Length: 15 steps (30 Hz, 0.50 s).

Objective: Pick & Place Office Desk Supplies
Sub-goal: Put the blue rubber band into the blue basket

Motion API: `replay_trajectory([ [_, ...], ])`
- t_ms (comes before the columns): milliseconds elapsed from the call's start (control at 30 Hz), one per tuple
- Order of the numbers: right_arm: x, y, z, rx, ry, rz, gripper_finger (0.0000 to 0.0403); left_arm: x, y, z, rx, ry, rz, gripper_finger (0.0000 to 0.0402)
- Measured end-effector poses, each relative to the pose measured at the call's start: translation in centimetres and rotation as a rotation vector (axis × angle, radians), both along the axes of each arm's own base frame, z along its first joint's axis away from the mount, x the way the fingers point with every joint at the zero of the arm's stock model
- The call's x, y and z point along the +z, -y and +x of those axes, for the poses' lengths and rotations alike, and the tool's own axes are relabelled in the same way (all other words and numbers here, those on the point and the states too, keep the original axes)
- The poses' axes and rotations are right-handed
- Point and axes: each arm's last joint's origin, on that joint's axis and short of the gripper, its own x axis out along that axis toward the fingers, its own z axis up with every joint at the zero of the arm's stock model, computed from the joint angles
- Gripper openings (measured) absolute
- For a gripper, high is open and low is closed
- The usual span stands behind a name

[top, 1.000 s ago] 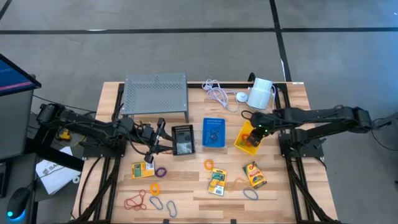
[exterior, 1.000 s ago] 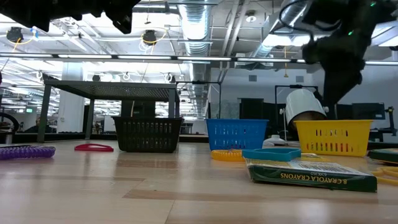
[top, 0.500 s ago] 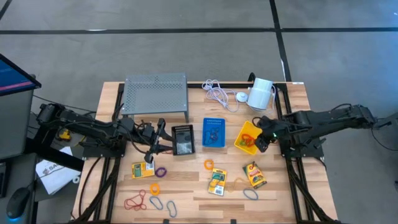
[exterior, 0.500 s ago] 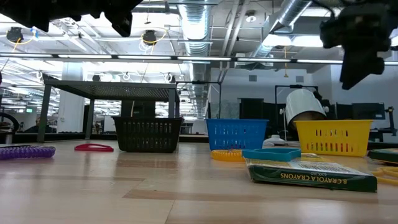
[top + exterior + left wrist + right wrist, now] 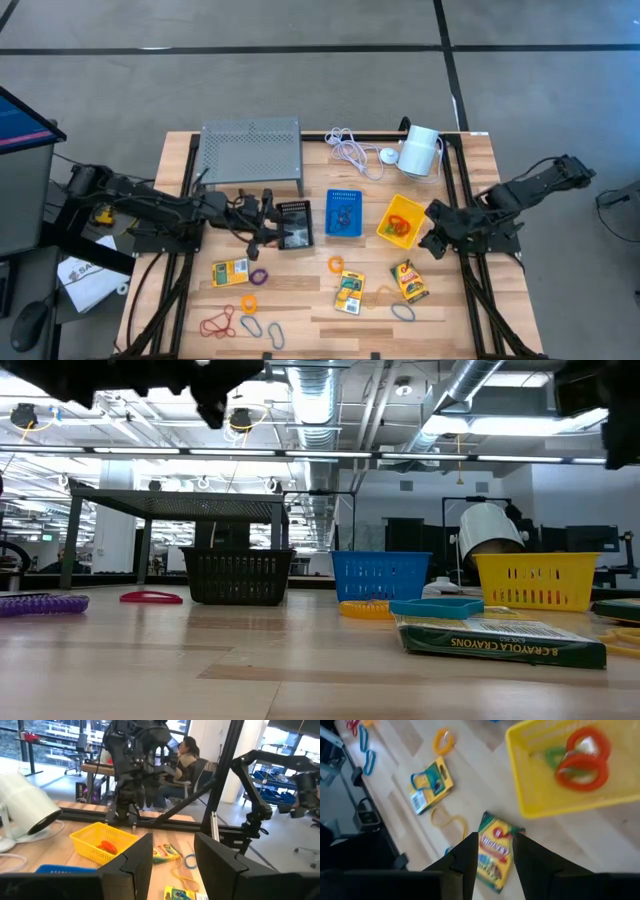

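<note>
Low view: flat crayon pkt (image 5: 503,641) lying near right on worktop (image 5: 250,680) reads "8 CRAYOLA CRAYONS" along its edge. No other text legible in this view.

**Hidden, cropped or unreadable**

In the low view, both arms are cut off by the top edge. In the right wrist view, the yellow bin (image 5: 555,780) runs off the edge, and the crayon packet (image 5: 496,851) lies partly behind a dark finger (image 5: 467,857). From above, the contents of the black bin (image 5: 294,224) are too small to tell.
</note>
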Motion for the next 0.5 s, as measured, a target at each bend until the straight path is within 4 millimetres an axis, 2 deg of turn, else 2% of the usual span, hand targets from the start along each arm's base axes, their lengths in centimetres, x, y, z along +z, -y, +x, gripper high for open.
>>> replay_trajectory([
  [233, -0.3, -1.7, 0.1, -0.008, 0.004, 0.011, 0.0116, -0.1, 0.6, 2.9, -0.058, -0.055, 0.011, 0.0140],
  [500, -0.4, -4.7, 1.2, 0.043, 0.118, 0.005, 0.0116, -0.1, 0.9, 4.1, -0.109, -0.141, 0.022, 0.0140],
])
